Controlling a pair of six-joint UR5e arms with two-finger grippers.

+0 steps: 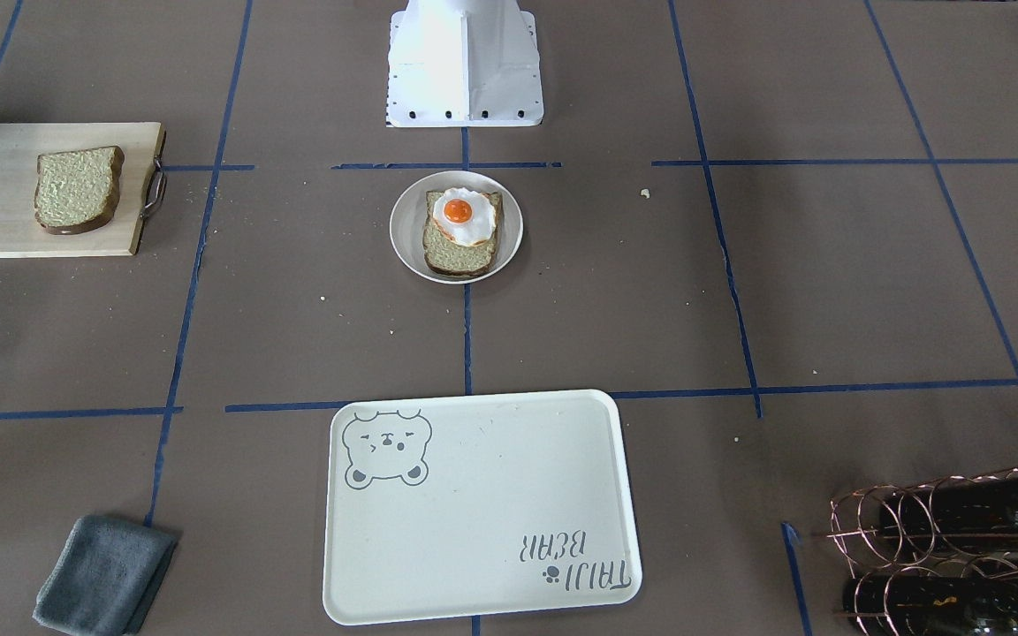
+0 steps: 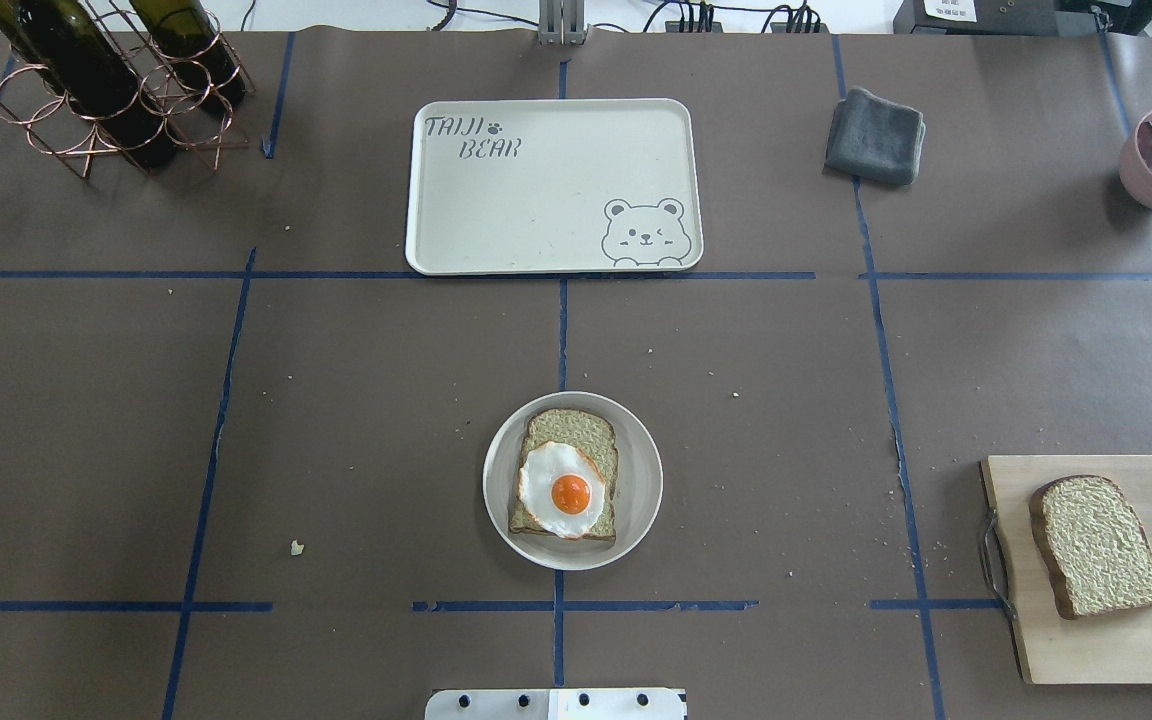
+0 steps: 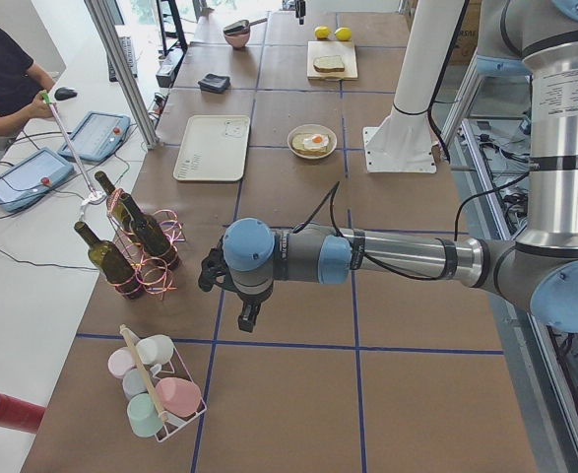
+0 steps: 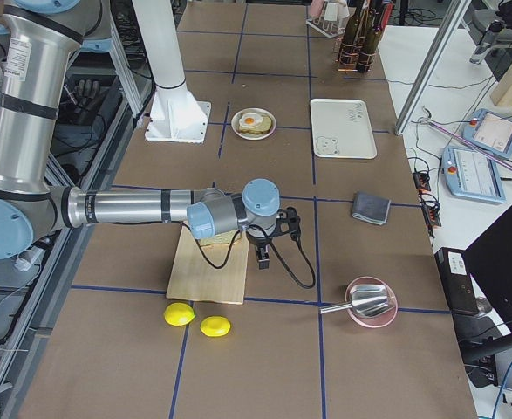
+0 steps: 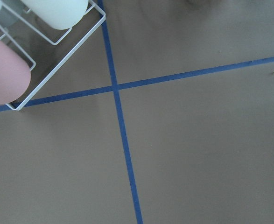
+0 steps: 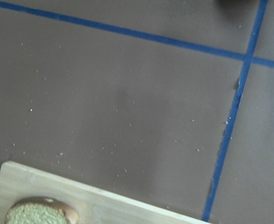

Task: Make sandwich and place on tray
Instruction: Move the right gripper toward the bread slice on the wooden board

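One bread slice (image 2: 576, 430), fried egg (image 2: 561, 490) on top, sits on the round plate (image 2: 641, 500); the second slice (image 2: 1096, 545) lies on the cutting board (image 2: 1116, 650) (the tray (image 2: 536, 200) well apart); jaw state of left gripper (image 3: 248, 323) and right gripper (image 4: 262, 258) cannot be told.

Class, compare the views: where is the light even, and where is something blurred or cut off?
Overhead exterior: soft, even light; the small round off-white plate casts barely any shadow. Left wrist-mounted: the pink rounded cup at the left edge looks blurred. Right wrist-mounted: the bottom edge crops the tan bread slice on the pale wooden cutting board.
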